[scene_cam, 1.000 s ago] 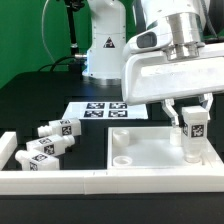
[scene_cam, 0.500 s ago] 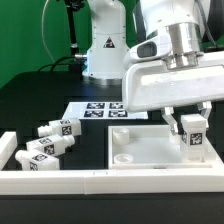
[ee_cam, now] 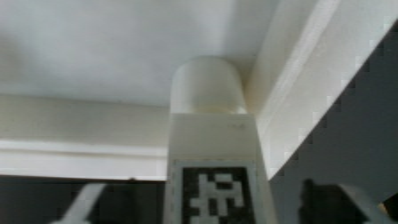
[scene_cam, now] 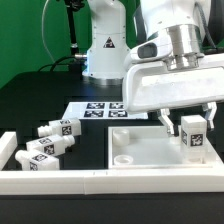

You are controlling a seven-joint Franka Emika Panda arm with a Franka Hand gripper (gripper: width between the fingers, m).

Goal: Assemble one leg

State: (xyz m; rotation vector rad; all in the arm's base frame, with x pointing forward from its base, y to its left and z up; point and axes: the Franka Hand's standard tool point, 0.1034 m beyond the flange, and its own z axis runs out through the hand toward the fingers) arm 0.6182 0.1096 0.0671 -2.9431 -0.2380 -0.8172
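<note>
One leg [scene_cam: 193, 134], a white square post with a tag on its side, stands upright in the near corner of the white square panel [scene_cam: 148, 152] at the exterior view's right. My gripper [scene_cam: 189, 120] is above and around its top, open, one finger on each side with a gap. In the wrist view the leg [ee_cam: 214, 140] runs up the middle between the two dark fingertips [ee_cam: 329, 200], which do not touch it; the gripper [ee_cam: 208, 205] straddles it. Three more legs [scene_cam: 48, 146] lie on their sides at the exterior view's left.
The marker board [scene_cam: 100, 110] lies behind the panel. A white walled frame [scene_cam: 90, 182] runs along the front and left. The robot base [scene_cam: 105, 50] stands at the back, with a green backdrop behind.
The fingers have spread apart from the leg's sides and let it go. The leg stays upright in the panel's corner.
</note>
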